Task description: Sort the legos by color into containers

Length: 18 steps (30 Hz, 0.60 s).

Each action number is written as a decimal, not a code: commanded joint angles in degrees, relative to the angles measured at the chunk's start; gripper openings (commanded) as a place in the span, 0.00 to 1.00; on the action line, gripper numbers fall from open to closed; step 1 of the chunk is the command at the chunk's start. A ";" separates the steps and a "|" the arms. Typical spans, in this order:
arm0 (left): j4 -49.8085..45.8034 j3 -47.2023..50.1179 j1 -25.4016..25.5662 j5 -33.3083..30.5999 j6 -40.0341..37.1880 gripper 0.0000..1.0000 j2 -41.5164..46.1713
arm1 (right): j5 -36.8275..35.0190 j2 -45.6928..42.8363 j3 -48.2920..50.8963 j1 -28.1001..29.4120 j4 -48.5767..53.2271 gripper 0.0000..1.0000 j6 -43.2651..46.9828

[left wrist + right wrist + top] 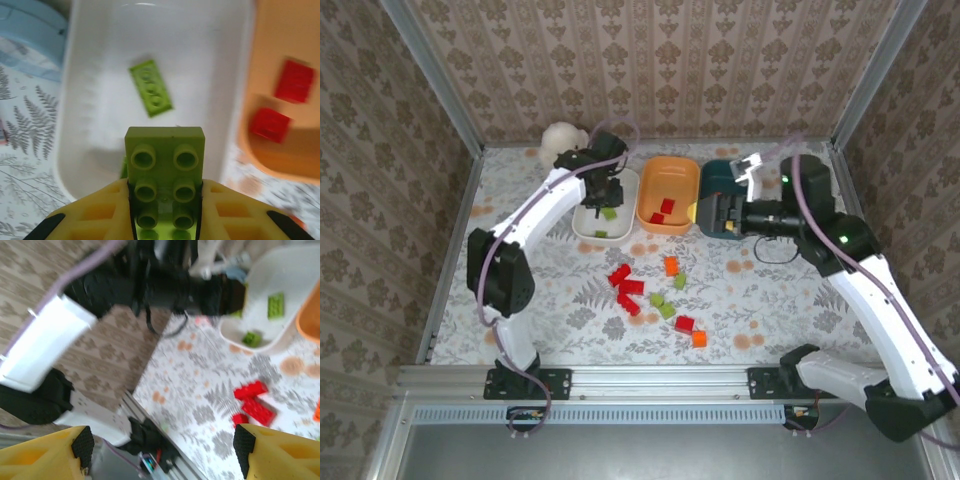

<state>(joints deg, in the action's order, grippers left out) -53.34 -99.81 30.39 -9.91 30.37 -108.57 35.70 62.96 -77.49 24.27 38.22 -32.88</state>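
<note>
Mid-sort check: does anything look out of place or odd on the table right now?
Nothing looks spilled or damaged. One oddity: the orange dish holds two red legos, while orange legos lie loose on the table.

Top camera looks down over the table (555, 290); both wrist cameras, closer, share the white dish (200, 60)

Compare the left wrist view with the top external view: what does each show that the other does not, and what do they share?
Left wrist view: the studs of the light green brick clamped in the left gripper above the white dish, and a pale blue object beside that dish. Top external view: the teal dish, the right gripper by it, the white plush toy, and loose bricks on the table. Both: the white dish with a flat green brick, and the orange dish with two red bricks.
</note>
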 commanded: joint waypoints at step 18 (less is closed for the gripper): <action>-4.76 -11.02 -6.40 -3.82 -5.41 0.29 -19.11 | -6.92 9.24 0.72 10.38 1.48 0.76 4.62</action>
<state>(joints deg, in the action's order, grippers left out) -55.35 -108.90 24.64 -11.60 26.48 -126.78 30.15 72.38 -76.73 34.37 39.62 -29.69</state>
